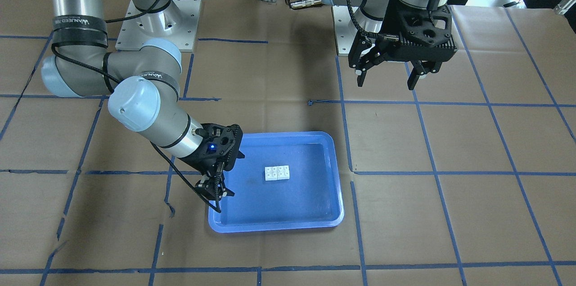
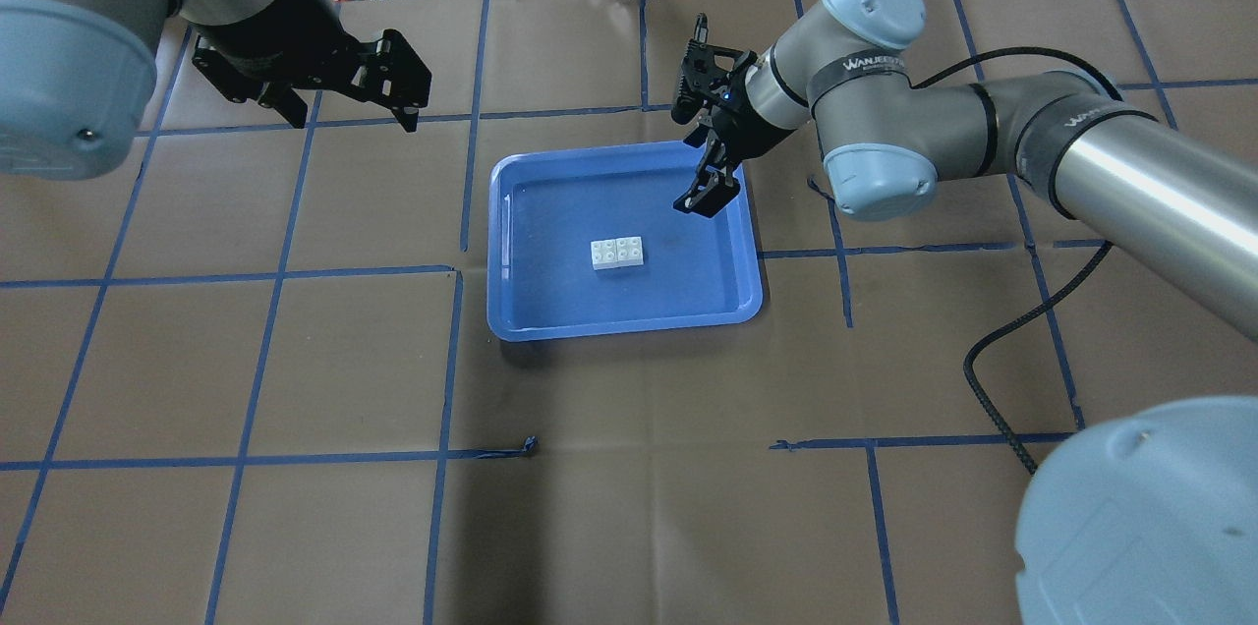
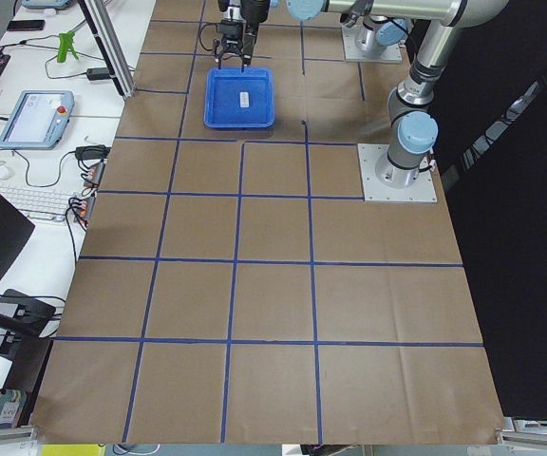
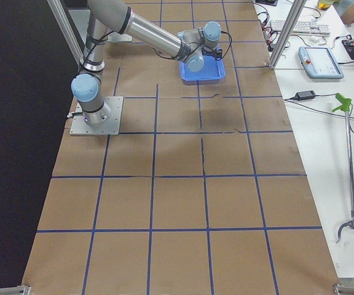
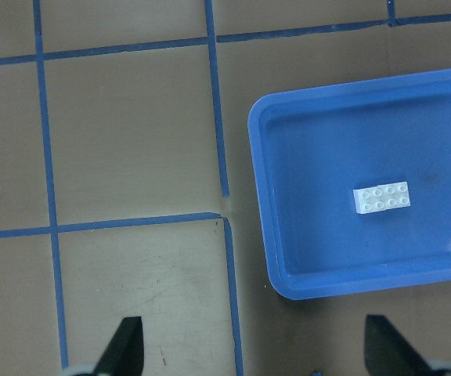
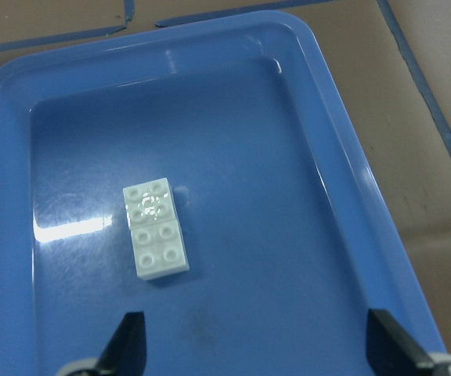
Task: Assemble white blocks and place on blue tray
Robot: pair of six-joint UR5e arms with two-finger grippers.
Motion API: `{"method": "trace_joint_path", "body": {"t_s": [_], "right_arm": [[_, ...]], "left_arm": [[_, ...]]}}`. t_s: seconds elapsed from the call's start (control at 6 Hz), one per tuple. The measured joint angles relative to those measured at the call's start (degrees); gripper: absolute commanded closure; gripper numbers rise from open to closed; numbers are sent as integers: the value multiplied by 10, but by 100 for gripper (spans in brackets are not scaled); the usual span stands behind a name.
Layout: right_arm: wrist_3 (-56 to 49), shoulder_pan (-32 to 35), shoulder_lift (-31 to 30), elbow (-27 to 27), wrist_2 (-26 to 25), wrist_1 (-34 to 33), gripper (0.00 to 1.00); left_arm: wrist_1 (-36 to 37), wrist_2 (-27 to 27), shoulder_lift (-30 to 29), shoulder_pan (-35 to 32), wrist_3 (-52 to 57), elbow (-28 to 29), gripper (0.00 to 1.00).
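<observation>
White blocks (image 6: 156,228) sit touching end to end mid blue tray (image 6: 288,157) (joined, I reckon), so placing looks done. My right gripper (image 2: 708,195) hangs empty, fingers apart, over the tray's edge; left gripper (image 1: 386,83) also spread, well away. Next: lift clear.

Both wrist cameras look down onto blue tray (image 6: 288,235).

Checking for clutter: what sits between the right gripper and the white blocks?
Only bare blue tray floor separates the right gripper from the white blocks, bar a faint dark smudge; the right wrist view shows it.
</observation>
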Motion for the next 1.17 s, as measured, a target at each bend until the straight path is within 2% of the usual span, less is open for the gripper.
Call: {"method": "trace_joint_path", "body": {"t_s": [0.33, 0.67, 0.83, 1.17], "right_arm": [[84, -5, -48, -61, -129, 149, 0], [280, -11, -85, -115, -229, 249, 0], [409, -26, -111, -128, -255, 297, 0], [589, -56, -171, -129, -264, 369, 0]], "left_arm": [[-1, 0, 0, 0, 0, 0, 1], [-1, 0, 0, 0, 0, 0, 1], [-1, 0, 0, 0, 0, 0, 1], [-1, 0, 0, -1, 0, 0, 1]]}}
